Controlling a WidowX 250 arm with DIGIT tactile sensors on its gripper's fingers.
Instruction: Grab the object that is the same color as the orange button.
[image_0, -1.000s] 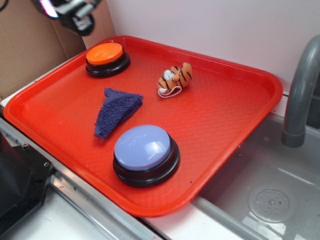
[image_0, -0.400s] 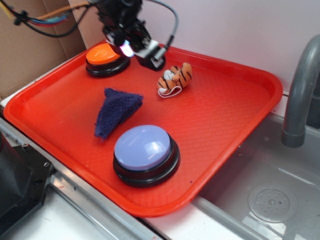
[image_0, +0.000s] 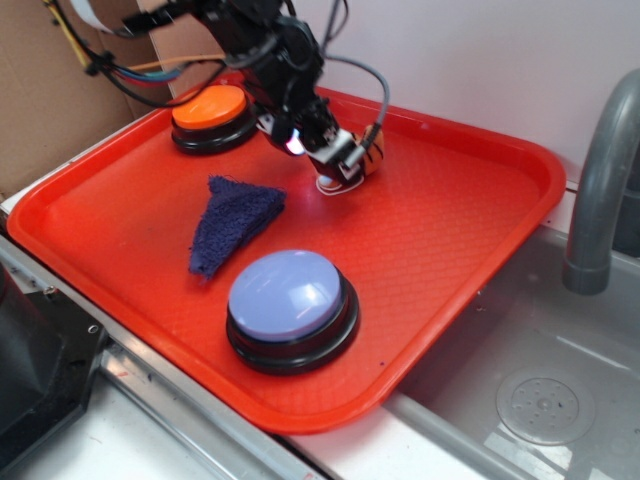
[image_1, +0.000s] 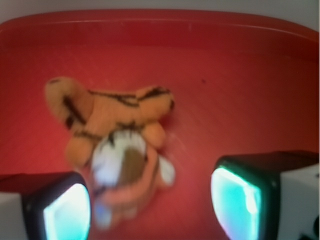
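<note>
On the tray (image_0: 480, 240) we see our gripper (image_0: 335, 165) over the tiger (image_0: 372, 150), jaws open, neither pad (image_1: 65, 212) touching it. At 11 o'clock sits the orange button (image_0: 210, 108).

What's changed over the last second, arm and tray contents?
The gripper swung in from the tray's far-left corner, passed the orange button and came down over the plush tiger. Its fingers are open on either side of the toy, nothing gripped yet. The tiger, orange button, blue cloth, lavender button and tray have not moved.
</note>
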